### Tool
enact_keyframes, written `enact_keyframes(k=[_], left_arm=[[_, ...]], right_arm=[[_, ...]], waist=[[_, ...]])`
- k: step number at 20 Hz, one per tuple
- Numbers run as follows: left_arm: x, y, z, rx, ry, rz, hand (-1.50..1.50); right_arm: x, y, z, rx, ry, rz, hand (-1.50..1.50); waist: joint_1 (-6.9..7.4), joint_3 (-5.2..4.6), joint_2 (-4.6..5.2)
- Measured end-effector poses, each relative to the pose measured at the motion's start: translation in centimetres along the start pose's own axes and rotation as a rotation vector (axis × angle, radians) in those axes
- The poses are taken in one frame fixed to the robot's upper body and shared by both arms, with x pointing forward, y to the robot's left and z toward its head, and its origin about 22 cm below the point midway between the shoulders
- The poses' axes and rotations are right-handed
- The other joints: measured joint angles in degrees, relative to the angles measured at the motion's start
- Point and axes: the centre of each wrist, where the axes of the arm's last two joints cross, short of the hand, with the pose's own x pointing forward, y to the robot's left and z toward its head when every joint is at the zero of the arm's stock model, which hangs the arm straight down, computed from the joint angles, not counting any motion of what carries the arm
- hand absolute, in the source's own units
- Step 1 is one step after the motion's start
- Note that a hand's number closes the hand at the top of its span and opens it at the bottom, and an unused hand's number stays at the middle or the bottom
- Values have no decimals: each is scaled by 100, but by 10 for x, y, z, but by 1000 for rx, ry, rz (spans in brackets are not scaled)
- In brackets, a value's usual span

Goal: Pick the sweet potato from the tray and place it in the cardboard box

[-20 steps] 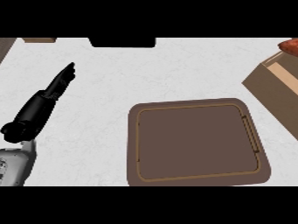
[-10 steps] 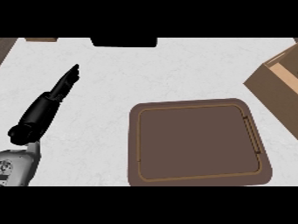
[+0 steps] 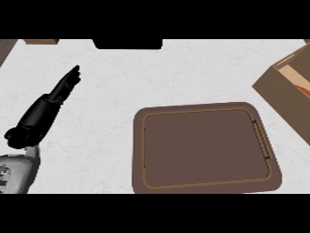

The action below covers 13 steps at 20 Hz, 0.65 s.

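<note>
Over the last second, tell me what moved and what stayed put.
The sweet potato, seen at the view's upper right edge a second ago, has sunk into the cardboard box; only a reddish sliver shows inside it now. The left hand has shifted slightly up and right, fingers straight. The tray has not moved. The right hand is out of view.

Kitchen: pale marbled counter with brown tray and cardboard box.
</note>
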Motion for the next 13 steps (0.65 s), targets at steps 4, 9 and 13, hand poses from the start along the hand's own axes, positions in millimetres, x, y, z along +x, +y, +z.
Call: enact_keyframes(k=[4,9,13], left_arm=[[-4,2,4,3,9,-2,0],[-5,4,2,10,11,-7,0],[-4,2,2,5,2,-3,0]], right_arm=[[2,-4,-5,-166,-134,-331,-150],[-18,-10,-1,-324,-144,-722,-150],[-45,-17,13,-422,-95,-878,-150]], waist=[[-42,7,-25],[-79,4,-15],[-8,4,9]])
